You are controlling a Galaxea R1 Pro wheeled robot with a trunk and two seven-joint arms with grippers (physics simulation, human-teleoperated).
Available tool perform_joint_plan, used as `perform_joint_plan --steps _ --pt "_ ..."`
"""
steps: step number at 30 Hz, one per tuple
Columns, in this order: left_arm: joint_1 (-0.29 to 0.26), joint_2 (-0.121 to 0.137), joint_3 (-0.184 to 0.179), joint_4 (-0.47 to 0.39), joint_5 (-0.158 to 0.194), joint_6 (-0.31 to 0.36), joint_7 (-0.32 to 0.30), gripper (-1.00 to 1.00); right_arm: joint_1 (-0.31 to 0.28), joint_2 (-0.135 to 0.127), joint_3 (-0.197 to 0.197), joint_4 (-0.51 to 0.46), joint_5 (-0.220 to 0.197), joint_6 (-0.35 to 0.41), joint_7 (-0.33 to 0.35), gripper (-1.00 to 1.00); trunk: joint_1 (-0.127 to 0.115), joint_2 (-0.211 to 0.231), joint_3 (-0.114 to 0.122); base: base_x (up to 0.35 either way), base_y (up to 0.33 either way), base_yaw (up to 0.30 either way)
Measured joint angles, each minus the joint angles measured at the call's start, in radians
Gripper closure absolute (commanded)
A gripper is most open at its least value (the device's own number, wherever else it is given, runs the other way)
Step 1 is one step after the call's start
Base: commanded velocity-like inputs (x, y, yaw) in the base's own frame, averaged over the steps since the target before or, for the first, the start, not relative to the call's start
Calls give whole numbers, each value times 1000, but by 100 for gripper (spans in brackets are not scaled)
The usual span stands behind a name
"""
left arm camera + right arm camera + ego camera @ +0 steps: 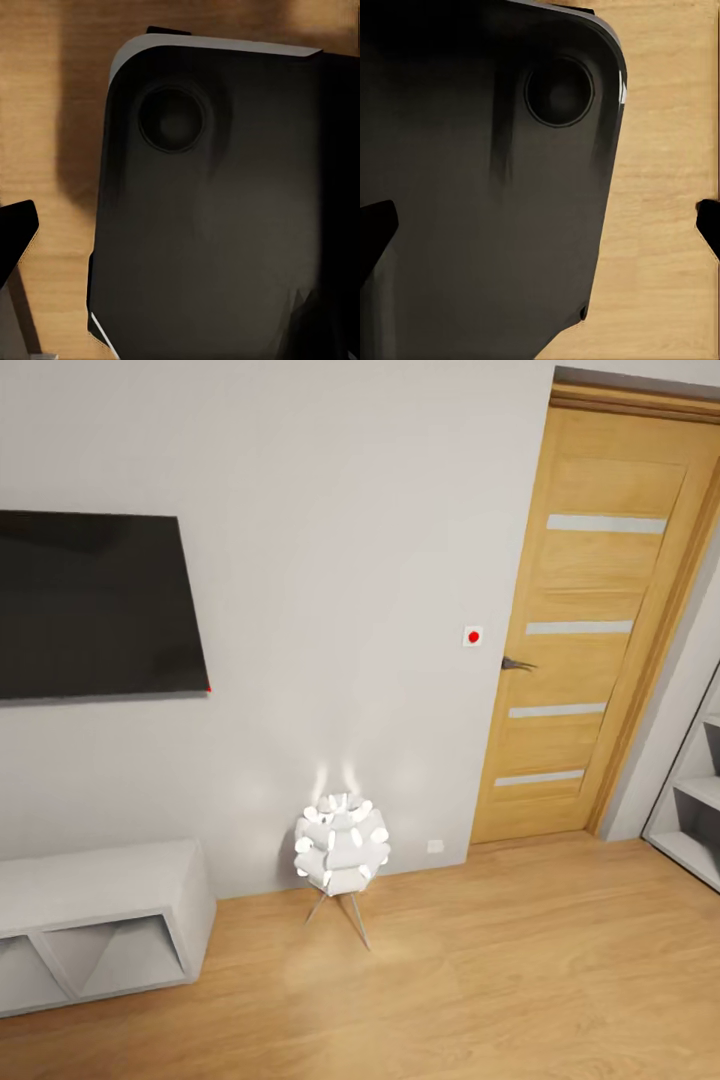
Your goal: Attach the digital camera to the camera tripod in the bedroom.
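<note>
The digital camera and the camera tripod are out of view. I face a pale grey wall over a light wood floor [520, 980]. In the left wrist view, one dark fingertip [15, 232] of my left gripper [180, 240] sits at the picture's edge, over the floor and my own black base [217, 210]. In the right wrist view, the fingertips [375, 225] of my right gripper [540, 225] stand far apart with nothing between them, above the same black base [487, 187] and the floor.
A black wall TV [95, 605] hangs above a low white cabinet [100, 920]. A white ball-shaped lamp [341, 843] on thin legs stands by the wall. A shut wooden door [590, 630] is beside a red-dotted wall switch [473, 636]. Grey shelving [695, 800] stands at the right.
</note>
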Motion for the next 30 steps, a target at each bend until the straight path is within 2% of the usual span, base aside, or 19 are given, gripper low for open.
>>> perform_joint_plan --steps 15,30 --pt "0 -1 1 0 -1 -2 5 -100 0 2 -1 0 0 -12 0 -100 0 0 0 323 0 -9" --pt "0 -1 2 0 -1 -8 5 -100 0 8 -1 0 0 -15 0 -100 0 0 0 323 0 -226"
